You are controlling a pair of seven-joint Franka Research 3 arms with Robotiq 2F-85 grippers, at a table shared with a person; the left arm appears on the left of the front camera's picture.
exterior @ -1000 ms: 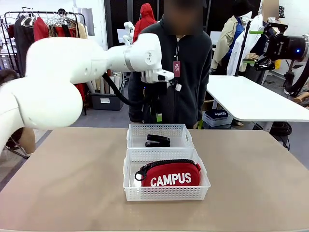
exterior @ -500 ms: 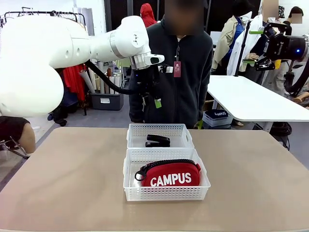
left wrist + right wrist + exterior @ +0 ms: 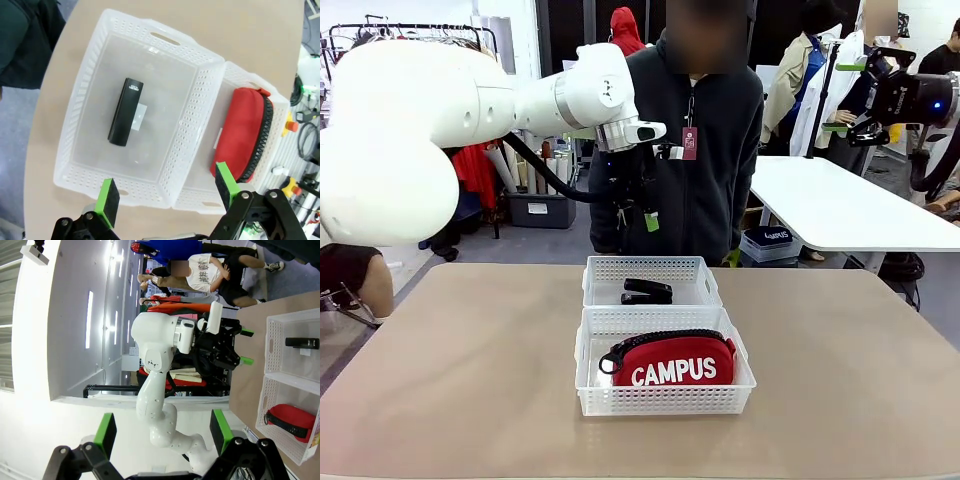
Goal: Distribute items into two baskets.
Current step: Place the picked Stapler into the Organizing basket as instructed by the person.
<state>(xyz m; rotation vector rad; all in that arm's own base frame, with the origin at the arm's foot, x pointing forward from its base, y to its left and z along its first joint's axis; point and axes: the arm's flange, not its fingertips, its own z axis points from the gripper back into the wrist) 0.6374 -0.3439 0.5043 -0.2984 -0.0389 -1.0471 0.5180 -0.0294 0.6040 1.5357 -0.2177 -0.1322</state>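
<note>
Since half a second ago the left arm has shifted a bit toward the right of the front view, with its wrist slightly lower, while both baskets and what's in them sit exactly where they were. The left claw (image 3: 642,205) hangs high above the far basket (image 3: 652,269), fingers pointing down, and its wrist view shows the green pads spread wide with nothing between them. There are two baskets, both shallow translucent-white plastic rectangles with perforated lattice walls, touching end to end in the middle of the tan worktop (image 3: 460,380). The far one holds one black stapler (image 3: 647,291), a slim boxy bar lying flat near a small white label. The near basket (image 3: 665,400) holds one red fabric pouch (image 3: 675,362), soft and rounded, with white "CAMPUS" lettering and a black zipper along the top. The right claw (image 3: 161,432) is spread open too, empty, aimed at the left arm from well off the worktop. A person in a dark jacket (image 3: 705,140) stands behind the far edge.
</note>
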